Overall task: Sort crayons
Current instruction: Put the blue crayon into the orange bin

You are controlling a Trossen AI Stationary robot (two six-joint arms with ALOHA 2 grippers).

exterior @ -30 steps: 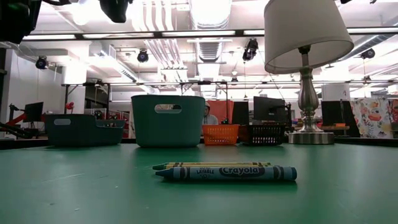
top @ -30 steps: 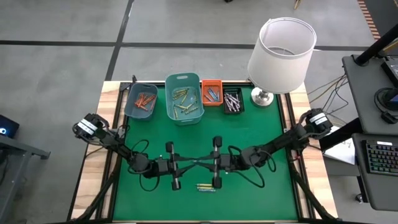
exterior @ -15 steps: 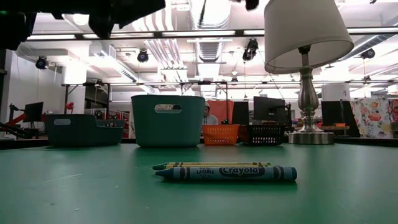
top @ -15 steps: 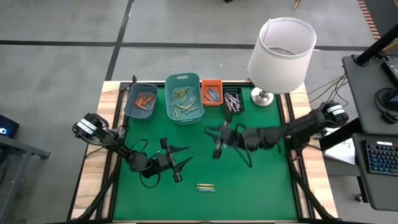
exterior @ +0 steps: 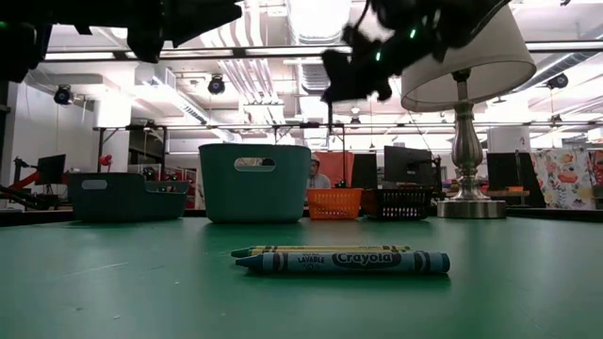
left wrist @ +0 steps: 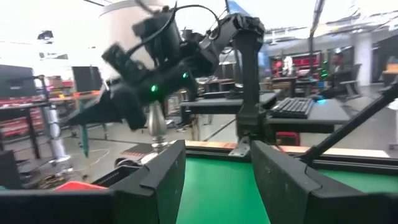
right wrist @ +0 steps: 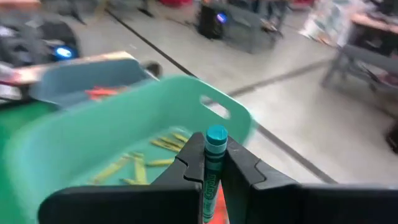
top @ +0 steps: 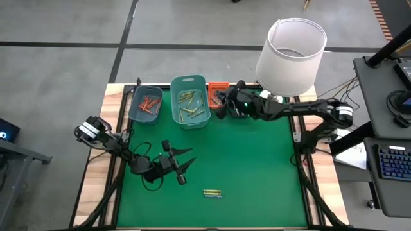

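I am looking down on the green felt-topped table [top: 257, 167], its wooden edges showing along both sides. At its far right corner stands the tall lamp with a white drum shade [top: 290, 48] on a silvery metal stem. Along the far edge sits a row of plastic bins: a low grey-blue bin [top: 145, 104] holding orange-red crayons, a taller teal bin with cut-out handles [top: 190, 101] holding yellow-green crayons, then a small orange mesh basket [top: 218, 95] with blue crayons in it, partly covered by my right arm. The small black mesh basket [exterior: 402, 203] stands beside it, clear from table height.

My right gripper [top: 221, 104] reaches across the far edge and hangs over the orange basket, just beside the teal bin. Its fingers [right wrist: 242, 163] are clamped on a blue paper-wrapped crayon [right wrist: 212, 168], which stands upright between them with its tip poking out.

My left gripper [top: 185, 162] hovers over the near left part of the felt, its two dark fingers [left wrist: 163, 177] spread apart with nothing between them.

Three loose crayons lie side by side near the front edge, well apart from both grippers: a blue one [exterior: 347, 262] in front and two yellow-green ones behind it.
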